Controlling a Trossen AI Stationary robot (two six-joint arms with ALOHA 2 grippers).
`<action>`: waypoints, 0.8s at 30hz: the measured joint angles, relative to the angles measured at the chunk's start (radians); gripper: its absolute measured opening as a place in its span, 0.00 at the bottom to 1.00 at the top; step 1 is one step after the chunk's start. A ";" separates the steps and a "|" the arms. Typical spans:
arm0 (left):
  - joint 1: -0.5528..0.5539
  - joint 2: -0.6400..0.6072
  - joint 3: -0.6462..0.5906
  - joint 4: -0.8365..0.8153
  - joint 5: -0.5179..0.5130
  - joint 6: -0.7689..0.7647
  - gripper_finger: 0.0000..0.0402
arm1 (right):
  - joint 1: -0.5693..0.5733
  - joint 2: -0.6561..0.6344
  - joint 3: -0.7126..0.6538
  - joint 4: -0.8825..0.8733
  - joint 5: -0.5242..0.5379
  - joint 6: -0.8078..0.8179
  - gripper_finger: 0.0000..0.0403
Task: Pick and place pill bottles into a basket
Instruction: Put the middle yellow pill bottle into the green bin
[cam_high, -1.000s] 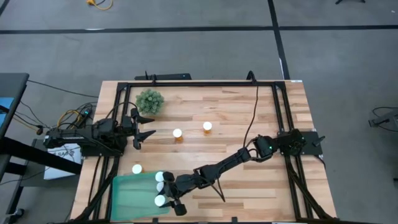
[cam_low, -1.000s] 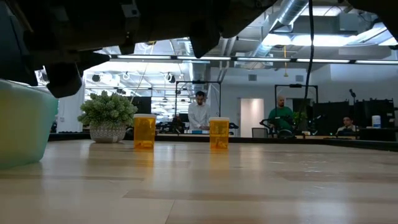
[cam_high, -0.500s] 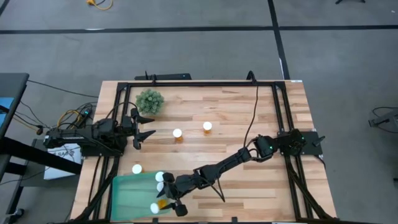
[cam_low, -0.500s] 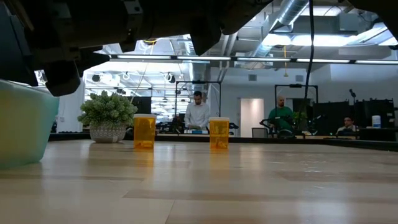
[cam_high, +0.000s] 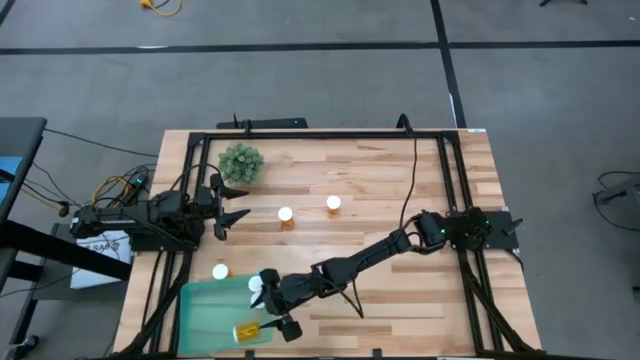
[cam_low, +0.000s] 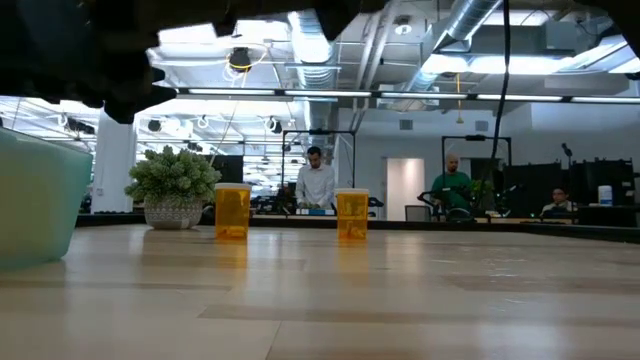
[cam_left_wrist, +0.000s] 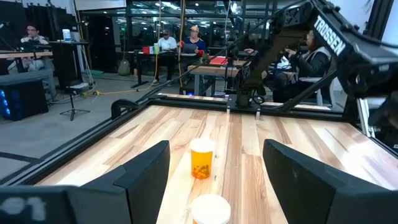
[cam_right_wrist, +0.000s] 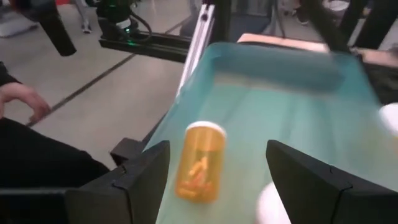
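The teal basket (cam_high: 205, 310) stands at the table's near left corner. My right gripper (cam_high: 277, 303) hangs open over its right end and touches nothing. An amber pill bottle (cam_high: 247, 331) lies on its side on the basket floor and also shows in the right wrist view (cam_right_wrist: 199, 163), beyond the open fingers. Two white-capped bottles (cam_high: 256, 291) stand in the basket by the gripper. One bottle (cam_high: 220, 271) stands on the table just beyond the basket. Two more (cam_high: 286, 216) (cam_high: 333, 205) stand mid-table. My left gripper (cam_high: 238, 205) waits open at the left, facing them.
A small bushy green plant (cam_high: 241, 162) stands at the far left of the table. A black frame (cam_high: 320, 134) runs around the table's edges. People sit and stand in the room beyond the table (cam_low: 318, 185).
The bottle that stood upright at the basket's near right corner, beside my right gripper's near finger, has tipped over and fallen onto its side on the basket floor. My right gripper has risen a little above the basket.
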 joint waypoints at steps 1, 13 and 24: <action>0.000 0.000 0.000 0.000 0.000 -0.001 0.62 | 0.000 -0.011 0.000 -0.023 0.009 -0.013 0.65; 0.000 0.000 0.000 0.000 0.000 -0.001 0.62 | 0.022 -0.102 0.002 -0.460 0.069 -0.146 0.65; 0.000 0.000 0.000 0.000 0.000 -0.006 0.62 | 0.049 -0.122 0.068 -0.678 0.198 -0.334 0.65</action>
